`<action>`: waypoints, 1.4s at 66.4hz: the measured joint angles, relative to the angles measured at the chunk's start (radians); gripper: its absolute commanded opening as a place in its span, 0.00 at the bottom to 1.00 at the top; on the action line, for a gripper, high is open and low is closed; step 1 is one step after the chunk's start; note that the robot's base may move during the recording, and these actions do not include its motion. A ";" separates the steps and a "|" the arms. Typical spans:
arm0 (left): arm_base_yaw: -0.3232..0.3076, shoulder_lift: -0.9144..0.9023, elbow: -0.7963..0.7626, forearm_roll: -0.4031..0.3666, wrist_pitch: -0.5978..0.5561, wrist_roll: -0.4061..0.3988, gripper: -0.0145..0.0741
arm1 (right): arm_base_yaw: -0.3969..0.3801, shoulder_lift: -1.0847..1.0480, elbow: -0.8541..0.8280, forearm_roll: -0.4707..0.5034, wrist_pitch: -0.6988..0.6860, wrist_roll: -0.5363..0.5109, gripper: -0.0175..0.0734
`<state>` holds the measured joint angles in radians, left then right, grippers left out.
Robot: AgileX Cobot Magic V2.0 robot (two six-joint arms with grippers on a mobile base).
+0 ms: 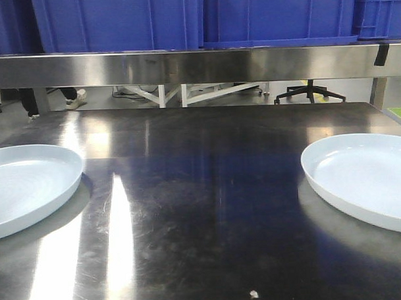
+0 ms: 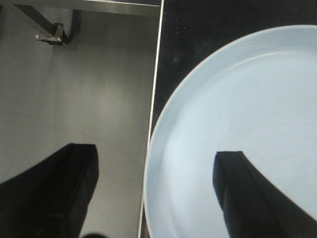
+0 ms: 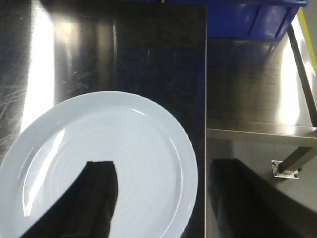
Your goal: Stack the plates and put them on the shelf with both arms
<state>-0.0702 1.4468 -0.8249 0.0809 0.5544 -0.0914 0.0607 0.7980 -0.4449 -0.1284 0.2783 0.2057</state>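
Two pale blue-white plates lie flat on the dark steel tabletop (image 1: 202,209), one at the left edge (image 1: 24,186) and one at the right edge (image 1: 366,184). My left gripper (image 2: 156,191) is open above the left plate (image 2: 247,124), straddling its outer rim: one finger (image 2: 247,198) over the plate, the other beyond the table edge. My right gripper (image 3: 163,198) is open in the same way over the right plate (image 3: 109,158), one finger (image 3: 94,198) above its inside. The shelf (image 1: 197,64) runs across the back. Neither gripper shows in the front view.
Blue crates (image 1: 183,19) sit on the shelf rail at the back. The table's side edges (image 2: 153,99) (image 3: 205,99) drop to the floor just beyond each plate. A lower steel frame (image 3: 257,129) stands right of the table.
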 measured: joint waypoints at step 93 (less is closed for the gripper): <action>0.056 0.036 -0.002 -0.001 -0.070 -0.001 0.77 | 0.000 0.000 0.000 0.000 0.000 0.001 0.75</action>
<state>-0.0142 1.4824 -0.8264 0.0799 0.4841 -0.0920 0.0607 0.7980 -0.4449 -0.1284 0.2783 0.2064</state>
